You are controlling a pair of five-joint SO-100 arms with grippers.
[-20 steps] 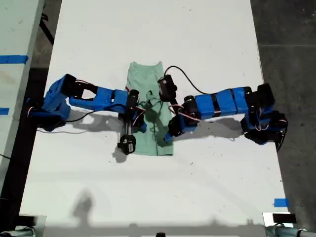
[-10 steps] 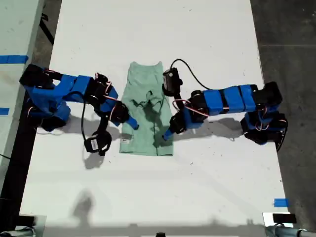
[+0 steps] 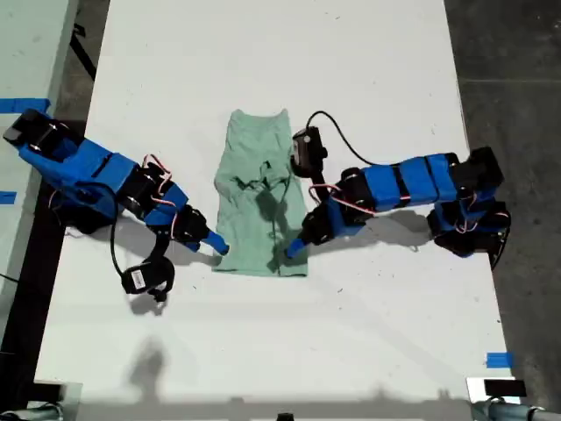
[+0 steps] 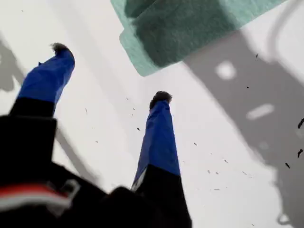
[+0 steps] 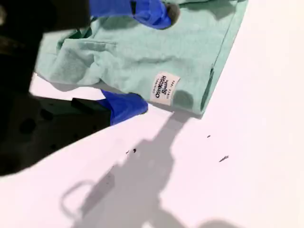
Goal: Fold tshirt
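The pale mint-green tshirt point(image 3: 259, 202) lies folded into a narrow upright strip on the white table point(image 3: 368, 61). My first gripper point(image 3: 219, 248) is open just off the strip's lower corner on the exterior view's left. The first wrist view shows its two blue fingers point(image 4: 159, 133) spread over bare table, with the tshirt corner point(image 4: 190, 28) beyond them. My second gripper point(image 3: 294, 250) is open at the lower corner on the exterior view's right. In the second wrist view it point(image 5: 154, 61) straddles the tshirt point(image 5: 142, 52) edge, one finger above and one at the table. A white label point(image 5: 164, 88) shows near a lower corner.
A black camera module point(image 3: 145, 279) hangs on its cable from the first arm. A black cable point(image 3: 337, 140) loops above the second arm. Blue tape point(image 3: 498, 360) marks the table near the exterior view's right edge. A second table point(image 3: 26, 105) stands at that view's left, dark floor point(image 3: 517, 79) at its right.
My first arm let go of the tshirt and drew back toward the exterior view's left, off the cloth. The fold it laid stays flat. The second arm shifted only slightly.
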